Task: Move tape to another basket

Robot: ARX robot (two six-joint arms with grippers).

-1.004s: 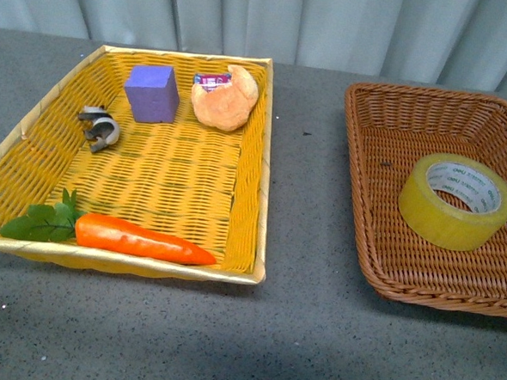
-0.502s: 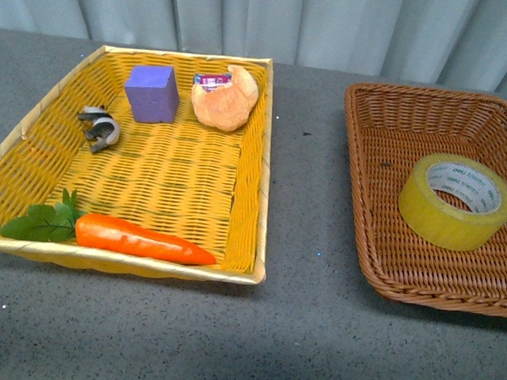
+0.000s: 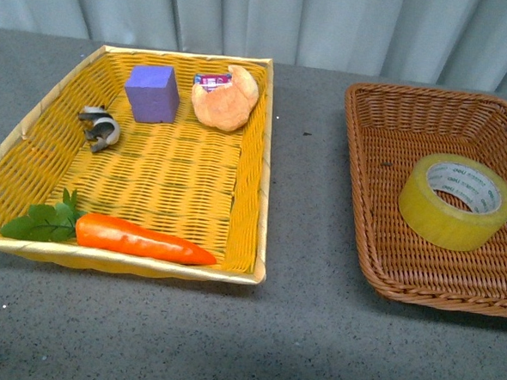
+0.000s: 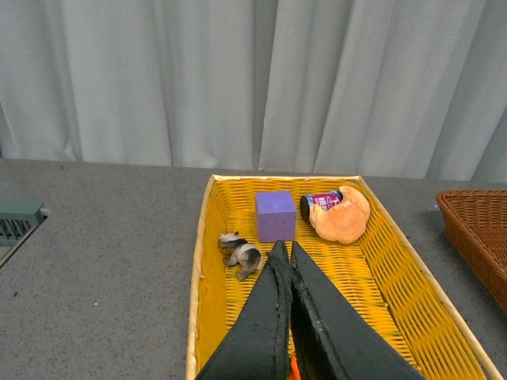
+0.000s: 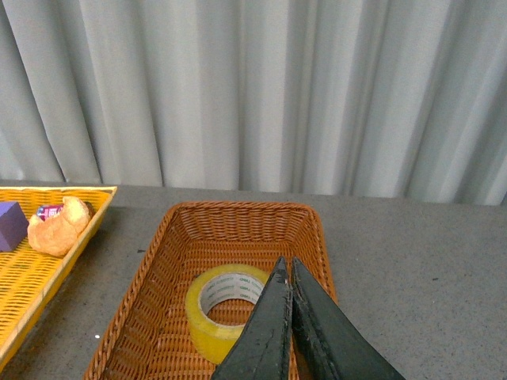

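The yellowish tape roll (image 3: 457, 201) with a white printed core lies flat inside the brown wicker basket (image 3: 388, 103) at the right of the table. It also shows in the right wrist view (image 5: 222, 307), in the same basket (image 5: 230, 214). My right gripper (image 5: 286, 267) is shut and empty, held up in front of the brown basket, pointing level. My left gripper (image 4: 284, 252) is shut and empty, held up in front of the yellow basket (image 4: 396, 261), pointing level. Neither arm shows in the front view.
The yellow woven basket (image 3: 257, 156) at the left holds a purple block (image 3: 152, 92), a croissant (image 3: 227, 96), a small can (image 3: 210, 81), a grey metal clip (image 3: 99, 127) and a carrot (image 3: 139, 238). A strip of grey table (image 3: 307, 159) separates the baskets. A curtain hangs behind.
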